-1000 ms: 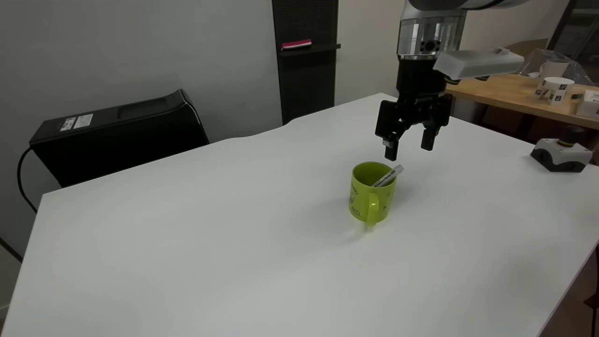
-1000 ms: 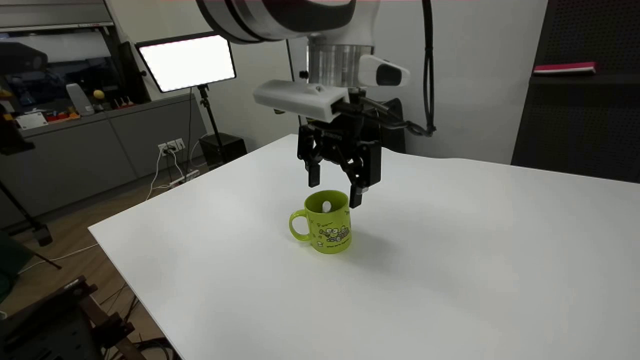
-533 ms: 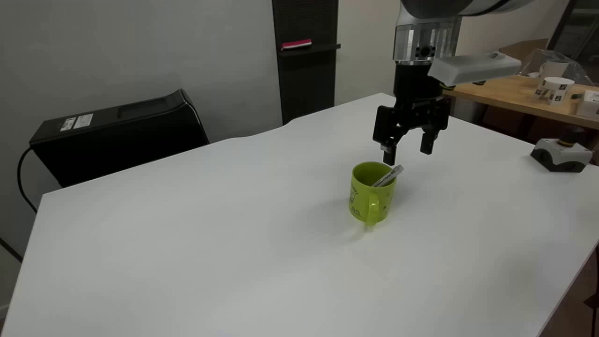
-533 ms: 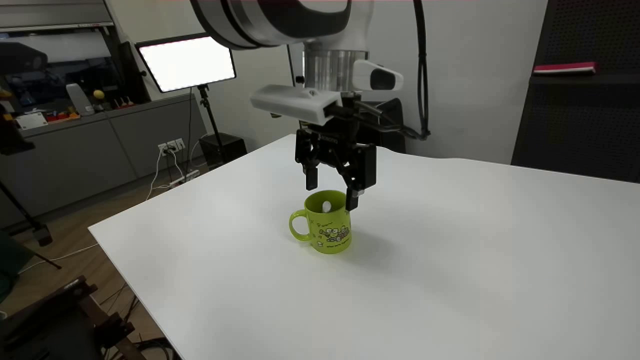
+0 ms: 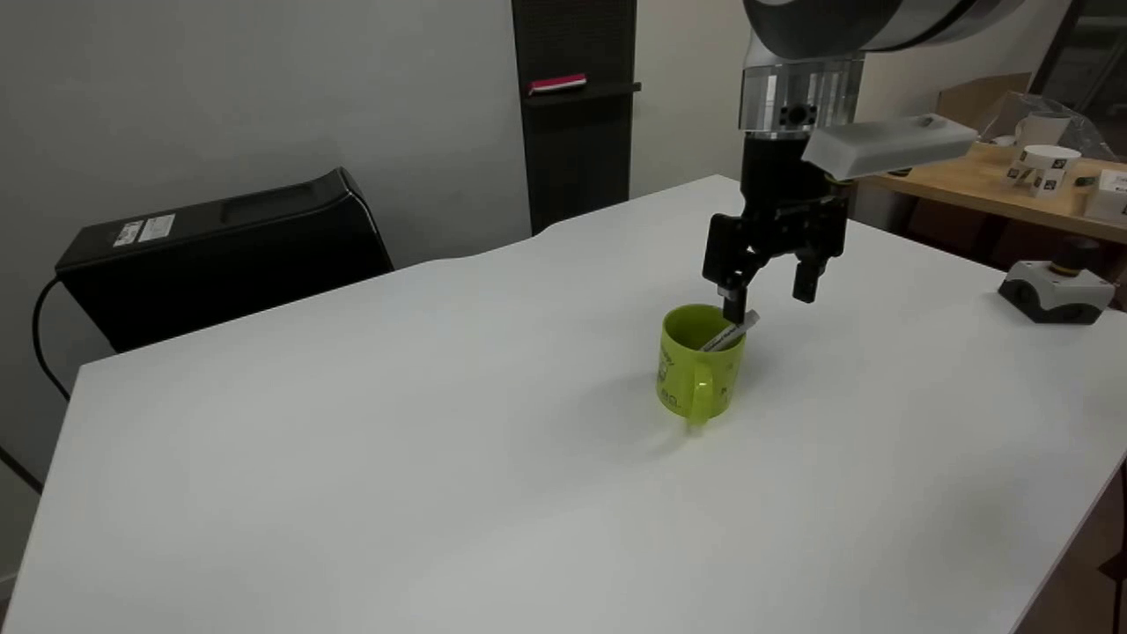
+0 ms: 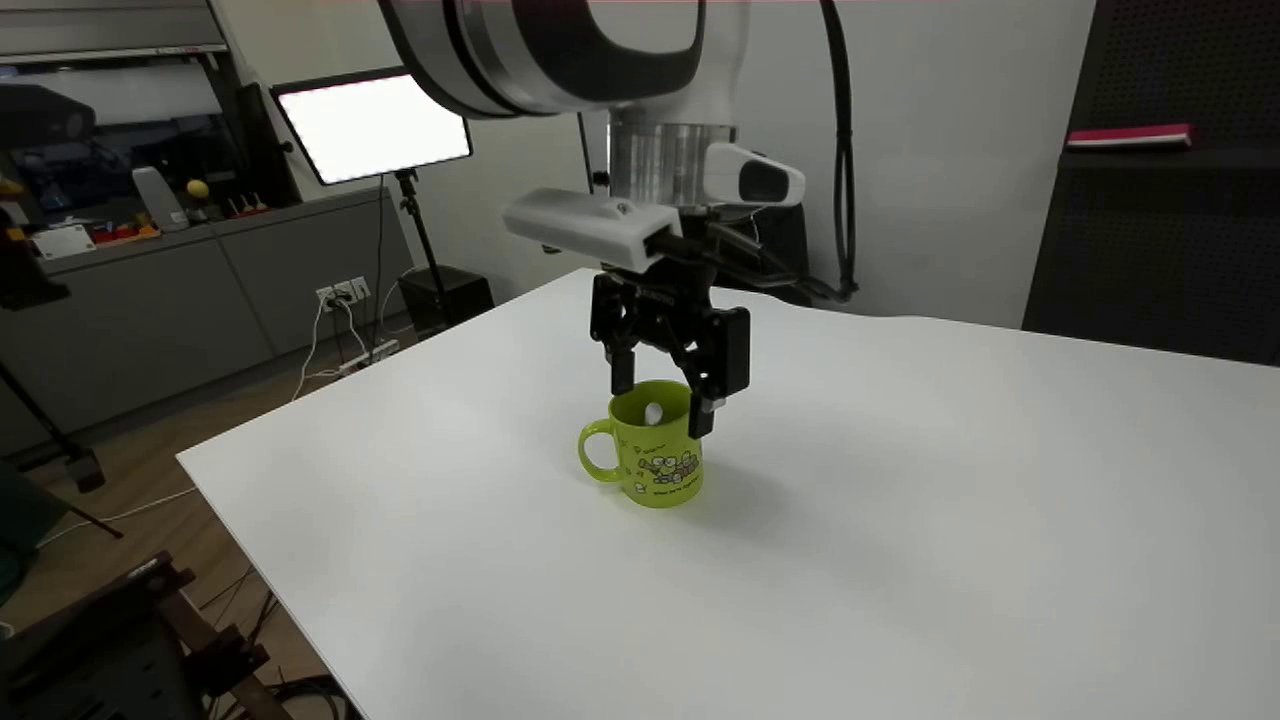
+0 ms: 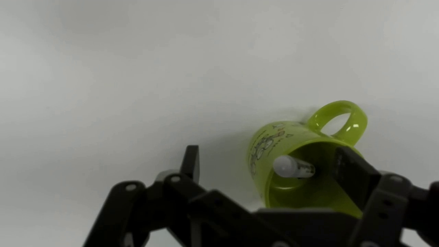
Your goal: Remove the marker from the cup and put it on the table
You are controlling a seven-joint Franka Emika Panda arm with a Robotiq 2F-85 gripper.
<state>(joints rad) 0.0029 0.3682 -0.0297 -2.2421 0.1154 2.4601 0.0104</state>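
Note:
The lime-green cup [image 5: 682,383] stands upright on the white table [image 5: 396,440]; it also shows in an exterior view [image 6: 655,465]. The marker [image 5: 729,335] leans in the cup, its pale end sticking out past the rim; its lower end is hidden inside. My gripper [image 5: 770,298] is open and empty, just above the cup's rim. In the wrist view the marker's pale end [image 7: 286,167] lies between the spread fingers of the gripper [image 7: 271,163]. The right finger [image 7: 353,171] overlaps the cup's opening; the left finger [image 7: 191,163] is outside the cup [image 7: 271,144].
The cup's handle [image 7: 358,123] points away from the fingers in the wrist view. A grey and black button box [image 5: 1057,291] stands at the table's edge. A wooden table [image 5: 960,180] with clutter is behind. A black box-like unit [image 5: 229,255] stands beyond the table.
My gripper has come down toward the cup and marker, with a slight sideways shift, and stays open. The cup and marker have not moved.

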